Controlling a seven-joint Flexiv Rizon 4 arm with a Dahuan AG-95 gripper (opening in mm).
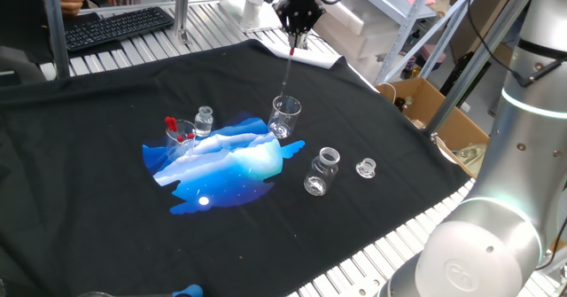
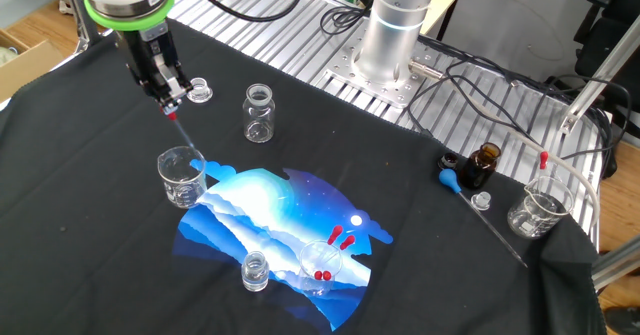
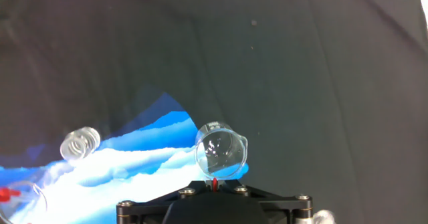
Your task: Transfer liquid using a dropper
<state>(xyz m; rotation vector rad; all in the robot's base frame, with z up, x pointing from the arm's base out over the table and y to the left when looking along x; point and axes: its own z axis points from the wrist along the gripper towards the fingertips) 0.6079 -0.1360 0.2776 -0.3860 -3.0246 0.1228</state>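
Our gripper (image 1: 299,35) is closed on the red bulb of the dropper (image 1: 288,66), whose thin tube hangs below the fingers with its tip just above the beaker (image 1: 284,116) directly beneath. We think a slight tilt or sideways drift could let the tip catch the rim or drip onto the black cloth (image 1: 399,168). We can read no labels.

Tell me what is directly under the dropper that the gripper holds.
Under the dropper, held in the gripper, stands a clear glass beaker on the black cloth. The tip points into its mouth. Whether the beaker holds liquid cannot be seen.
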